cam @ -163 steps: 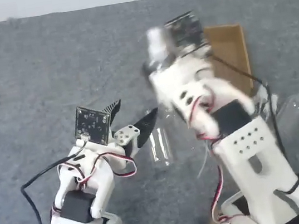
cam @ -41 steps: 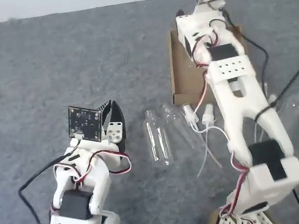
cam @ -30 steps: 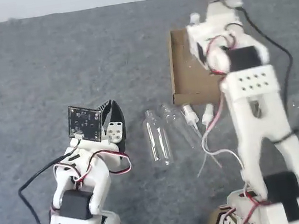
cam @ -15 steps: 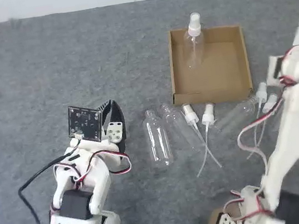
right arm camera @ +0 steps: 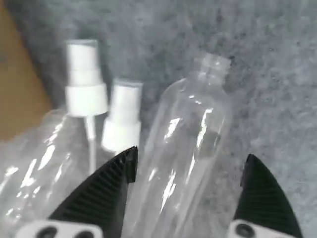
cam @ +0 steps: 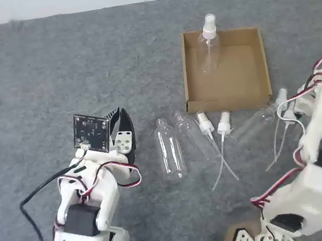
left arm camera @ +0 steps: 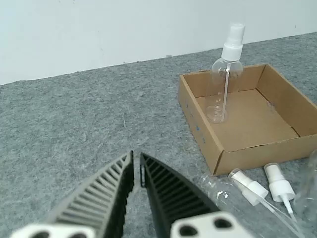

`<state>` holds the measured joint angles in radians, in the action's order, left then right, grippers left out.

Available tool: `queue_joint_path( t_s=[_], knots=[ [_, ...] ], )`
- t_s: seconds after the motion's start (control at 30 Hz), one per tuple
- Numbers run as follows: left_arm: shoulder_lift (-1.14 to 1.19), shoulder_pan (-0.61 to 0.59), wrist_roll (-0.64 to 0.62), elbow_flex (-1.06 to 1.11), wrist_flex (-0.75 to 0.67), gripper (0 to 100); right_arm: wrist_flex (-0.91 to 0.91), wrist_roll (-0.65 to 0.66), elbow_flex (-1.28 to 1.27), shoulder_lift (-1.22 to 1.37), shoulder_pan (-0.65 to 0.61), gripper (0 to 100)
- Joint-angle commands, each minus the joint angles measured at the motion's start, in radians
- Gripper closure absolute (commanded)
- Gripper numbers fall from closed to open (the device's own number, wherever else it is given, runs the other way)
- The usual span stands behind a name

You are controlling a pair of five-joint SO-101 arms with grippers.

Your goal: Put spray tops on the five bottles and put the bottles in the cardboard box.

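No legible print, label or number on the cardboard box (cam: 185, 74), plain brown on walls and floor. None either on the clear bottle (cam: 208, 53) inside it or the white spray tops (cam: 205, 125) on the grey surface (cam: 50, 70). Marks on the left arm's circuit board (cam: 92, 132) too small to read.

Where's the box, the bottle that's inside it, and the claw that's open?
cardboard box (cam: 240, 75): high view, bare floor of the box.
bottle (cam: 208, 53): high view, its clear body, inside the box.
right claw (right arm camera: 190, 157): right wrist view, midway between its open tips.
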<state>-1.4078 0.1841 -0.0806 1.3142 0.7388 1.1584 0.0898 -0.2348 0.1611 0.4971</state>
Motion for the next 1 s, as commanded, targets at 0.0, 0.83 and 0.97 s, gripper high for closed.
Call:
queue_joint_path(
  t_s=[0.0,0.83,0.97],
  knots=[
    [0.015,0.037,0.011,-0.044,0.0,99,-0.051,0.008,0.005,0.048,0.021,71.7],
    [1.197,0.571,0.11,-0.693,-0.009,88,-0.131,0.718,-0.002,0.113,0.277,97.3],
    [1.413,0.572,0.11,-0.845,0.0,91,-0.134,0.72,-0.002,0.114,0.277,97.2]
  ],
)
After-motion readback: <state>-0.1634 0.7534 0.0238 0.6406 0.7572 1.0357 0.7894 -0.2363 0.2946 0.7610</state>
